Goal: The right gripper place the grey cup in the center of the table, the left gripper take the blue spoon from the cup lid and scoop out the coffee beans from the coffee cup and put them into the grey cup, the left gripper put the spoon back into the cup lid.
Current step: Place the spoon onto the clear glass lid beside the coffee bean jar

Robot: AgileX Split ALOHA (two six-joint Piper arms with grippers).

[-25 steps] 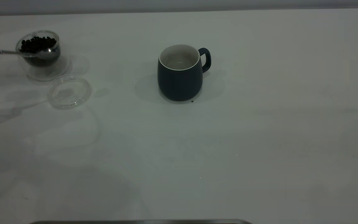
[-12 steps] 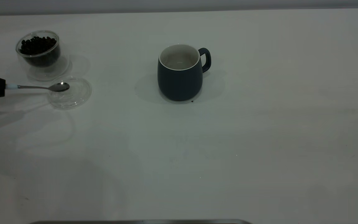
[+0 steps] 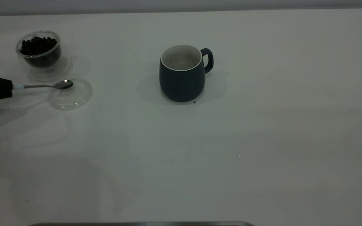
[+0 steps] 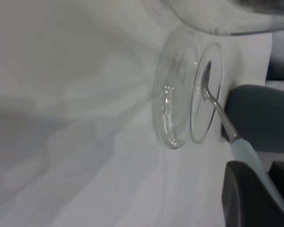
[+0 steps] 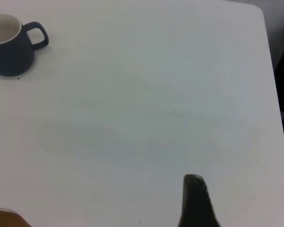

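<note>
The grey cup (image 3: 182, 75) stands upright at the table's middle, handle to the right, and its inside looks white. The coffee cup (image 3: 39, 53) with coffee beans (image 3: 38, 45) stands at the far left. The clear cup lid (image 3: 71, 94) lies just in front of it. My left gripper (image 3: 10, 87) reaches in from the left edge, shut on the blue spoon's pale handle (image 4: 245, 153). The spoon's empty metal bowl (image 3: 63, 84) is over the lid's far rim; I cannot tell if it touches. My right gripper (image 5: 195, 202) is off to the right, far from the grey cup (image 5: 9, 47).
The white table (image 3: 262, 141) stretches bare to the right and front of the grey cup. A tiny dark speck (image 3: 194, 102) lies at the cup's foot. The table's rounded corner (image 5: 258, 12) shows in the right wrist view.
My left gripper carried the spoon from the coffee cup's rim forward to the lid, then shifted it slightly right and farther back. The cups and lid have not moved.
</note>
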